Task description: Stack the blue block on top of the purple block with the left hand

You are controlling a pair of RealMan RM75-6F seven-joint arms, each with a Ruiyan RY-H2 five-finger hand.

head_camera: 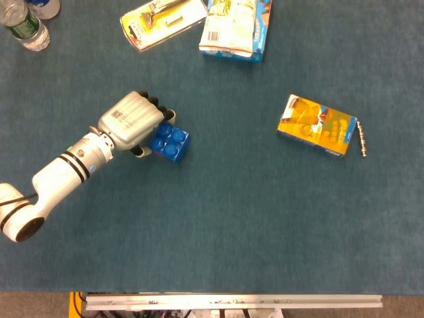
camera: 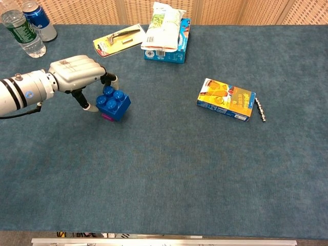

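My left hand point(head_camera: 131, 120) point(camera: 77, 75) grips the blue block point(head_camera: 169, 142) point(camera: 113, 104) from its left side, fingers curled around it. The studded block sits tilted on top of the purple block point(camera: 107, 117), of which only a thin sliver shows beneath the blue one's lower left edge in the chest view. The blue block overhangs the purple one to the right. In the head view the purple block is almost wholly hidden under the blue one. My right hand appears in neither view.
An orange box point(head_camera: 315, 126) point(camera: 226, 99) lies to the right with a small metal chain point(head_camera: 361, 139) beside it. At the back are a snack bag on a blue box point(head_camera: 235, 26), a razor package point(head_camera: 162, 20), a water bottle point(head_camera: 23, 26) and a can point(camera: 38, 20).
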